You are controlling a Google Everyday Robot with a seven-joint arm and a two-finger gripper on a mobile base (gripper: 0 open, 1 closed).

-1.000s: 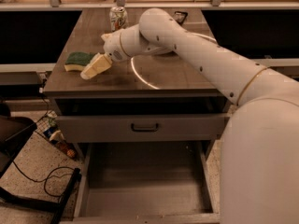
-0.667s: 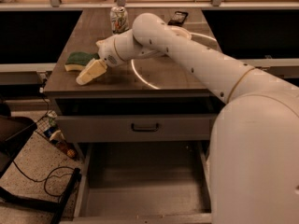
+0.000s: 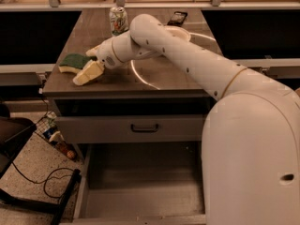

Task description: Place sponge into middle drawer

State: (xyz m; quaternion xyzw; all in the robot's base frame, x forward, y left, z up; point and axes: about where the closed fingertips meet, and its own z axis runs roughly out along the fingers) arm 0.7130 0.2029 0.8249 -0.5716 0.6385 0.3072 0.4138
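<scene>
Camera view, notes left to right.

- Far left of the jaws and lower, on the speckled floor: a dark stand (image 3: pixel 16 135) with a black cable (image 3: pixel 44 184) looping beside it.
- Sponge (image 3: pixel 71 62): we see it lying flat on the left part of the desk (image 3: pixel 183 81), green face up, pale foam edge showing at its left end. Its right end reaches in between the jaws.
- Jaws: low over the desk's left front, set wide. One pale finger (image 3: pixel 87 73) sits in front of the sponge and the other finger (image 3: pixel 94 51) behind it. We cannot tell whether either presses on the foam.
- Soda can (image 3: pixel 118 19): upright, behind the jaws and a little to their right, well apart from them.
- Arm (image 3: pixel 187 55): white, running from the jaws back across the desk to the right, joined to the big white body (image 3: pixel 253 163) that fills the lower right.
- Dark flat object (image 3: pixel 177 18): at the back of the desk, far right of the jaws.
- Upper drawer front (image 3: pixel 112 128): grey, dark handle, shut, below the jaws and to their right.
- Middle drawer (image 3: pixel 140 198): pulled out under that front, well below the jaws, its flat grey floor and low left wall showing; the body hides its right side.
</scene>
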